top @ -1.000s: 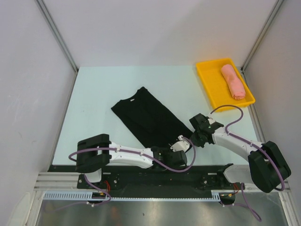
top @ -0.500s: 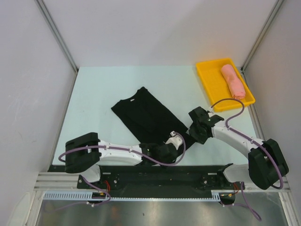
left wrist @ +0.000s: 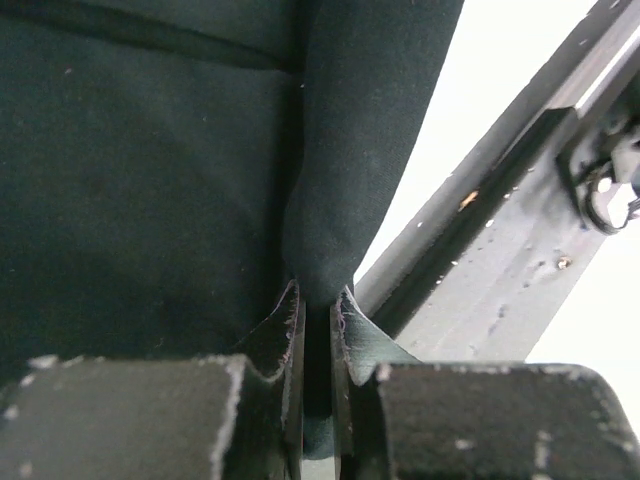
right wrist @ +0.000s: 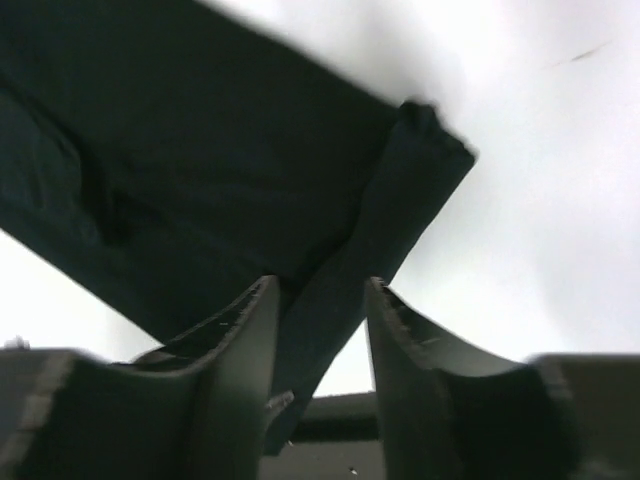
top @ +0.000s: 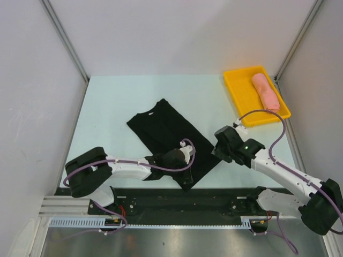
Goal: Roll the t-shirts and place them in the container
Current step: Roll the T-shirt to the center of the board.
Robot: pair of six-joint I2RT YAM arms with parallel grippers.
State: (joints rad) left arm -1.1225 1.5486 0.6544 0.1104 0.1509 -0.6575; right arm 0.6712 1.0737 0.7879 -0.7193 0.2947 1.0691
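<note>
Toward the near edge of the desk [top: 107, 101] lies the folded black tee [top: 166, 131]; my left fingers [left wrist: 292, 325] pinch its hem, to start the roll. My right fingers [right wrist: 235, 350] hover well above the other corner, parted; I judge they must close next.

The black t-shirt [top: 161, 128] is soft matt cloth, faintly fuzzy, with pale lint specks up close. The pink roll [top: 266, 92] is soft matt cloth too. The tray [top: 241, 99] is smooth yellow plastic with a slight sheen. The table [top: 118, 101] has a smooth, matt, pale top. The left gripper [left wrist: 318, 300] has dull black fingers [left wrist: 285, 330] with rough, scuffed edges; those of the right gripper [right wrist: 318, 290] look equally dark and matt. The arm links [top: 128, 170] are smooth white plastic, the cables [top: 262, 112] smooth purple sheathing. The base plate [left wrist: 490, 290] is matt black, scratched and flecked; the near sheet [top: 177, 243] is brushed metal
</note>
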